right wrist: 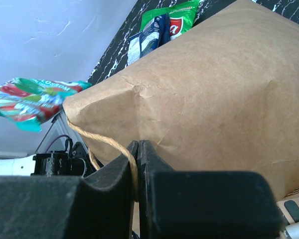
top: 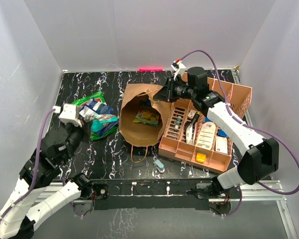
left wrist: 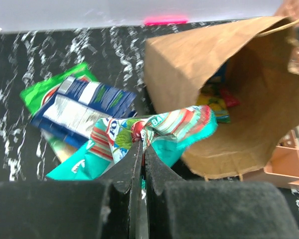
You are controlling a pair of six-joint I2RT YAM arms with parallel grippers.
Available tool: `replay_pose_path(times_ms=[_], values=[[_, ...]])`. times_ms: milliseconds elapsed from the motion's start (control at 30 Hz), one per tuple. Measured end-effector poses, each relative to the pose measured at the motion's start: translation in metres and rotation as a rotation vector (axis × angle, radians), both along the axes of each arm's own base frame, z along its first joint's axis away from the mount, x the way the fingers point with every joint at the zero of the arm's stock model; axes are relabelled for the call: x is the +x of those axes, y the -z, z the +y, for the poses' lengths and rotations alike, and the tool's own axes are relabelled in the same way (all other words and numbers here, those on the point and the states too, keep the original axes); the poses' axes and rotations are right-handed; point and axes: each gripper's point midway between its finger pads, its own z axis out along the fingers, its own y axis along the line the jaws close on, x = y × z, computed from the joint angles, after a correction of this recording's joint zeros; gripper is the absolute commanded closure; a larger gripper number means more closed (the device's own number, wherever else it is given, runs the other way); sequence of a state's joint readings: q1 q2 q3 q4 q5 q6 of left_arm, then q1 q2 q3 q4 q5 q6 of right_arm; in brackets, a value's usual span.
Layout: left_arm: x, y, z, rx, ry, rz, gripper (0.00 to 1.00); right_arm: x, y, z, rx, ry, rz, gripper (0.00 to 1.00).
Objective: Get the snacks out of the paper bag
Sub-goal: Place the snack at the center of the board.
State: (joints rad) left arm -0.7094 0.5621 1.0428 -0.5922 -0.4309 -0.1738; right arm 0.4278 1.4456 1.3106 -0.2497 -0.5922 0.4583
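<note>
Starting on the left: pinching a teal packet (left wrist: 157, 130) with the left gripper (left wrist: 142, 149), jaws squeezed down to a sliver on its bunched-up middle. Holding it just left of the paper bag (top: 139, 94), over the near end of a small pile on the table (top: 114, 164). Lifted off the surface, judging by the right wrist view, with the packet seen against the pale wall.

In that pile, outside the bag: a green packet (top: 88, 98) at the far end and a dark blue packet (top: 96, 106) lying across it.

Now the middle: big brown bag, creased, mouth gaping wide and up toward the overhead camera. Down inside, a yellow packet (top: 147, 117), and beside it, from the left wrist view, a red packet (left wrist: 230, 99). More blue showing deeper in, too shadowed to name.

Over to the right gripper (top: 165, 93): clamped on the bag's far right rim, jaws closed flat on the paper right where a twisted handle cord runs in. Propping that side of the mouth up and open.

On the near side, a loop handle (top: 138, 152) lying flat on the table, with a pale-blue capsule (top: 159, 165) just to its right.

Pressed against the bag's right flank: an orange tray (top: 239, 94) full of small items.
</note>
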Motion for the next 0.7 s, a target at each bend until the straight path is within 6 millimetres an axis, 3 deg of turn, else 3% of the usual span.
replay_pose_path(times_ms=[333, 467, 700], values=[[-0.009, 0.091, 0.059, -0.069, -0.389, 0.123, 1.00, -0.002, 0.007, -0.002, 0.004, 0.007, 0.020, 0.93], [-0.008, 0.125, 0.063, -0.086, -0.464, 0.164, 1.00, -0.002, 0.007, -0.002, 0.005, 0.007, 0.020, 0.93], [-0.001, 0.174, 0.052, -0.059, -0.500, 0.269, 1.00, -0.002, 0.006, -0.003, 0.007, 0.009, 0.017, 0.93]])
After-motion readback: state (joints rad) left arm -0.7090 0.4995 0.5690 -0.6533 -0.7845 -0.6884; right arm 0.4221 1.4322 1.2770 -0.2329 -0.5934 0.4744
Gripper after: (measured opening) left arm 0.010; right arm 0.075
